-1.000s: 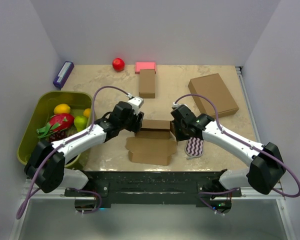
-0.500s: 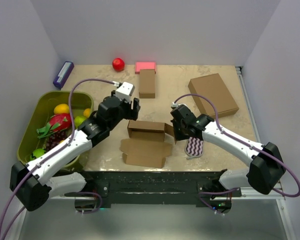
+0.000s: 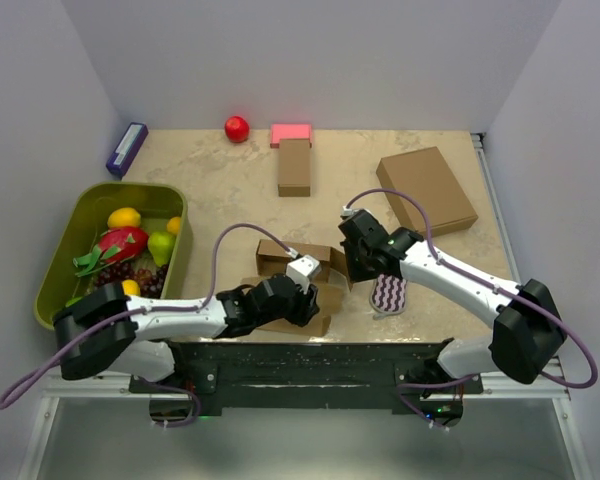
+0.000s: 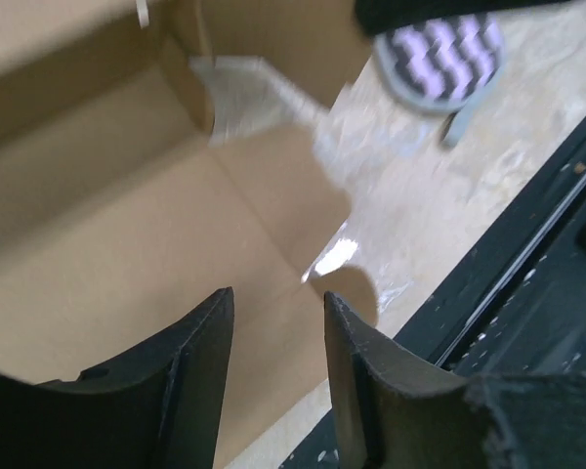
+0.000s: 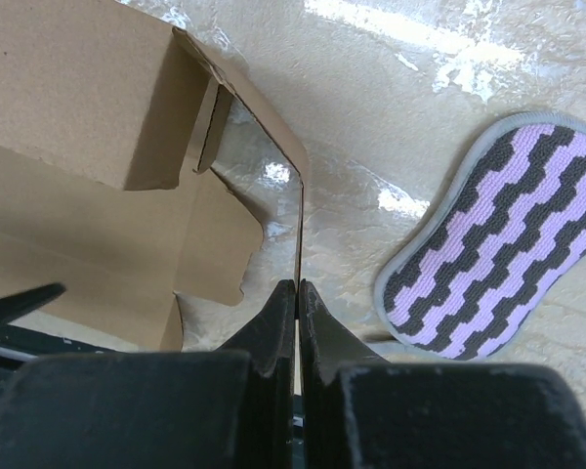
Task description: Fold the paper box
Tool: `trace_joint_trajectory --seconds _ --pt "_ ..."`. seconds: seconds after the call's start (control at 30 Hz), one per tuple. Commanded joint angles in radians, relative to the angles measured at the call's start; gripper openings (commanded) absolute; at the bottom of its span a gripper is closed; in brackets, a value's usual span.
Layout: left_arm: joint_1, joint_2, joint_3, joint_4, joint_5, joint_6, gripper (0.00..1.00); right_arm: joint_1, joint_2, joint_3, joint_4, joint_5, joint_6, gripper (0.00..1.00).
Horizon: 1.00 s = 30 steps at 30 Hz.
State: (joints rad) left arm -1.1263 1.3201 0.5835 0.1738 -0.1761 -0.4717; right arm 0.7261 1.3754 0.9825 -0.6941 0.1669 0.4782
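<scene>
The paper box point(image 3: 285, 257) lies half formed near the table's front edge, with its back wall raised and its front flap flat. My left gripper point(image 3: 312, 300) reaches in low from the left along the front edge. In the left wrist view its jaws point(image 4: 278, 298) stand open above the flat front flap point(image 4: 98, 244), close to the flap's corner. My right gripper point(image 3: 352, 262) is at the box's right end. In the right wrist view it point(image 5: 298, 285) is shut on the thin upright side flap point(image 5: 299, 215).
A purple striped sponge point(image 3: 388, 294) lies just right of the box. A green bin point(image 3: 55, 270) of fruit stands at the left. Further back are a narrow brown box point(image 3: 294, 166), a larger brown box point(image 3: 427, 190), a pink block point(image 3: 291, 133), a red ball point(image 3: 237, 127) and a blue object point(image 3: 126, 150).
My left arm has swung from behind the box's left side down to the front edge, and its jaws have narrowed. The right gripper has stayed shut on the side flap.
</scene>
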Motion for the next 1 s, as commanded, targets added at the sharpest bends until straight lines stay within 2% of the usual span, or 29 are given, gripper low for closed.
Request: trace_joint_trajectory --seconds 0.0,0.2,0.6,0.8,0.97 --pt "0.0 0.074 -0.054 0.254 0.061 -0.104 0.45 0.002 -0.003 0.028 -0.001 0.01 0.0 0.0" --pt "-0.001 0.198 -0.112 0.308 0.05 -0.128 0.41 0.001 -0.009 0.035 0.01 -0.003 0.008 0.0" --pt "-0.013 0.356 -0.093 0.182 -0.036 -0.176 0.37 0.003 -0.041 0.064 0.001 -0.082 0.011 0.0" --pt "-0.017 0.399 -0.111 0.188 -0.042 -0.18 0.37 0.001 -0.058 0.084 -0.03 -0.072 0.003 0.0" --pt "-0.017 0.421 -0.106 0.178 -0.045 -0.179 0.36 0.001 -0.055 0.102 -0.102 0.051 -0.018 0.0"
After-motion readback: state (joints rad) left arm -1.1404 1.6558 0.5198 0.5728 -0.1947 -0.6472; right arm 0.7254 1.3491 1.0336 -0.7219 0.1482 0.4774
